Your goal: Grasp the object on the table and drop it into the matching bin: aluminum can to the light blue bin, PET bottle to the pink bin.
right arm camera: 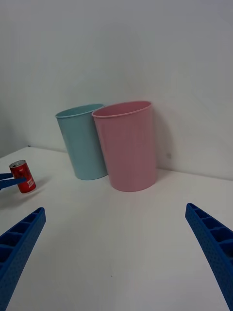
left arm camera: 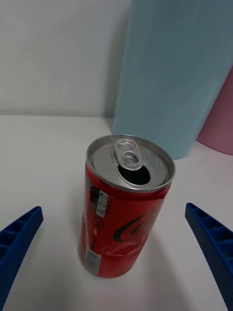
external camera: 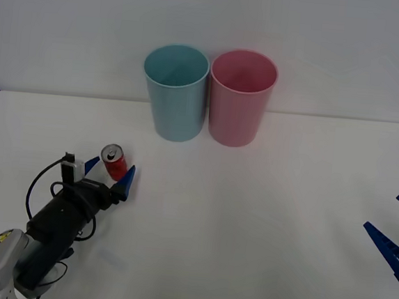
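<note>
Right now the left end effector (external camera: pixel 110 175) is sitting low over the white table (external camera: pixel 249 224) at its near left, with its blue fingers (external camera: pixel 127 179) spread wide on either side of the red aluminum can (external camera: pixel 114 161) and touching nothing. In the left wrist view the can (left arm camera: pixel 127 209) is standing upright between the two open fingertips (left arm camera: pixel 19 238), its silver top and pull tab facing up, with clear gaps on both sides. Behind it, the light blue bin (external camera: pixel 175 91) and the pink bin (external camera: pixel 240 97) are standing side by side at the far middle of the table, the blue one nearer the can. Off at the near right edge, the right end effector (external camera: pixel 396 237) is resting idle, its fingers apart and holding nothing.
</note>
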You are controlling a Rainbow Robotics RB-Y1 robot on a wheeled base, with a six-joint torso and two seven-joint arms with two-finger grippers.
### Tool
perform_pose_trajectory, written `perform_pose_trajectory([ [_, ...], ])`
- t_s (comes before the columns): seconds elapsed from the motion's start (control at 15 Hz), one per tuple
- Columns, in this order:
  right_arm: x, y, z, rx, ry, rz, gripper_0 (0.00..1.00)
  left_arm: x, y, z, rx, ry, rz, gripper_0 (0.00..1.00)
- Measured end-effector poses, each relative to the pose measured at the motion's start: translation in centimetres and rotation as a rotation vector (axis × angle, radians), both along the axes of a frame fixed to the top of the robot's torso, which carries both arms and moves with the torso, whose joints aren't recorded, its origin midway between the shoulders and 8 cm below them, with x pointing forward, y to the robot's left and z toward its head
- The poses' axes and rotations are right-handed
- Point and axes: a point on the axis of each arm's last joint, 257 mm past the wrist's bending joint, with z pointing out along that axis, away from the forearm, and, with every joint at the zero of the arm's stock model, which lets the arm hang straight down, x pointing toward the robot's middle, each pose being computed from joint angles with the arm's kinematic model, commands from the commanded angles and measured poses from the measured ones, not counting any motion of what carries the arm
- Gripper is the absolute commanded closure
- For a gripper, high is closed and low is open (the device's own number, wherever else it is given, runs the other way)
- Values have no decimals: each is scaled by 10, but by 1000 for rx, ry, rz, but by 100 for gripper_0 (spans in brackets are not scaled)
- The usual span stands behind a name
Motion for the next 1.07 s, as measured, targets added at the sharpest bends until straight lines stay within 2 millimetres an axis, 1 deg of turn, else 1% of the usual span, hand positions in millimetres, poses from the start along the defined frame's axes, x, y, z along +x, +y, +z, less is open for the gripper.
perform_pose_trajectory([
  [0.33,0,0,0,0,0,0,0,23,-5,-1,3,12,-6,0],
  [0.53,0,0,0,0,0,0,0,29,-8,-2,3,16,-10,0],
  [0.67,0,0,0,0,0,0,0,29,-8,-2,3,16,-10,50],
  [0.73,0,0,0,0,0,0,0,29,-8,-1,4,16,-9,77],
  [0.8,0,0,0,0,0,0,0,29,-8,-1,6,15,-10,89],
  [0.87,0,0,0,0,0,0,0,29,-7,-1,10,13,-9,94],
  [0.93,0,0,0,0,0,0,0,29,-7,-1,13,12,-8,97],
  [1.07,0,0,0,0,0,0,0,29,-6,-1,17,11,-8,98],
])
